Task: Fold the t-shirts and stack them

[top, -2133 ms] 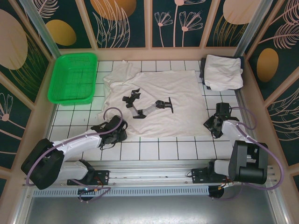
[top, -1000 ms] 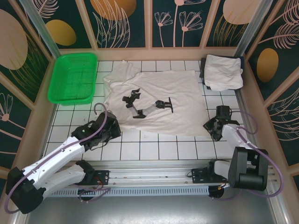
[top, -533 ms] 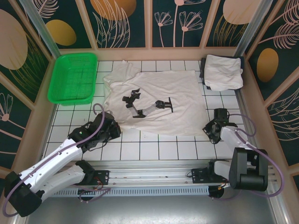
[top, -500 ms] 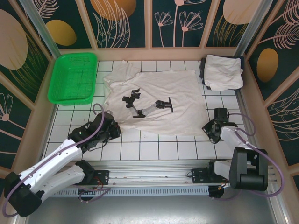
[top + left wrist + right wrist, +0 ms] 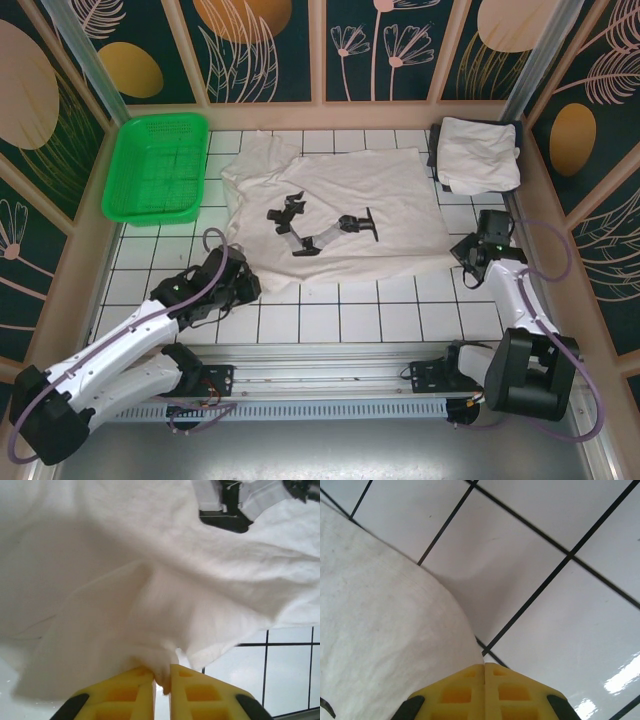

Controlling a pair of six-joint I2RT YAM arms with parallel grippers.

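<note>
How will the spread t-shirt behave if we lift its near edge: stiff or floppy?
Likely floppy: the spread t-shirt bunches into folds where the left tool pinches it. Probably light: its hem drapes in soft wrinkles. It may slide readily on the glossy tiles.

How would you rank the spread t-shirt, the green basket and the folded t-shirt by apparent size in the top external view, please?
1. spread t-shirt, clearly the largest
2. green basket
3. folded t-shirt, somewhat smaller than the basket
</note>
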